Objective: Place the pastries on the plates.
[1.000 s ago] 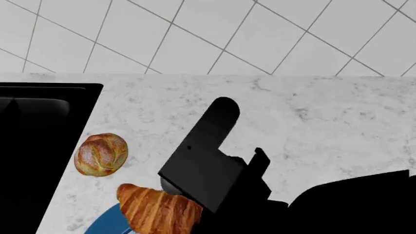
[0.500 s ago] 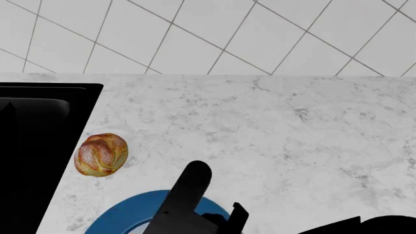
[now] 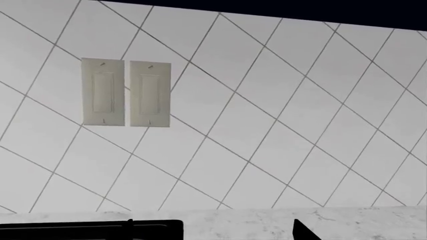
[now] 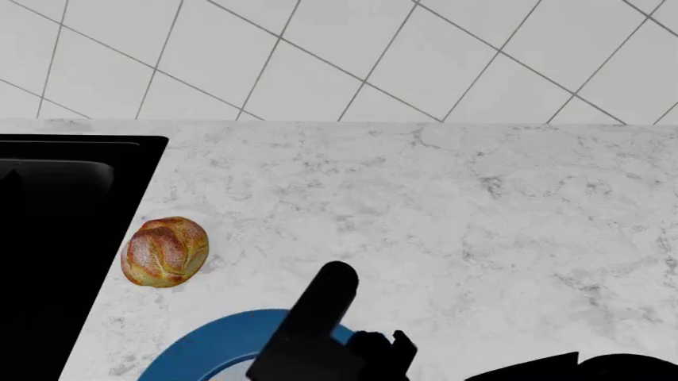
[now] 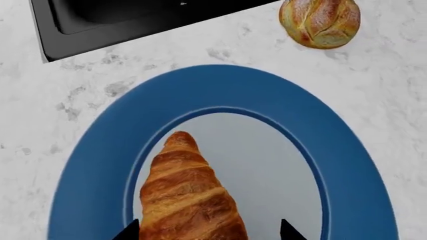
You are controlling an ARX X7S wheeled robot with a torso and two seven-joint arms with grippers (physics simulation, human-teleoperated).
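The croissant (image 5: 187, 195) lies on the pale centre of the blue-rimmed plate (image 5: 87, 165), lengthwise between the fingers of my right gripper (image 5: 208, 232). The gripper is open: one fingertip (image 5: 128, 231) sits at the croissant's side, and the other (image 5: 288, 231) stands apart from it over the plate. In the head view my right arm (image 4: 317, 325) covers the croissant and part of the plate (image 4: 212, 345). The round bread roll (image 4: 165, 252) rests on the counter beyond the plate, beside the sink. The left wrist view shows two dark fingertips (image 3: 303, 232).
A black sink (image 4: 53, 238) is sunk into the marble counter (image 4: 477, 206) at the left. A tiled wall (image 4: 339, 55) rises behind the counter, with two light switches (image 3: 125, 92) on it.
One second ago my right gripper held the croissant over the plate's edge. The arm has since drawn back and down, and the croissant now lies on the plate. The roll has not moved.
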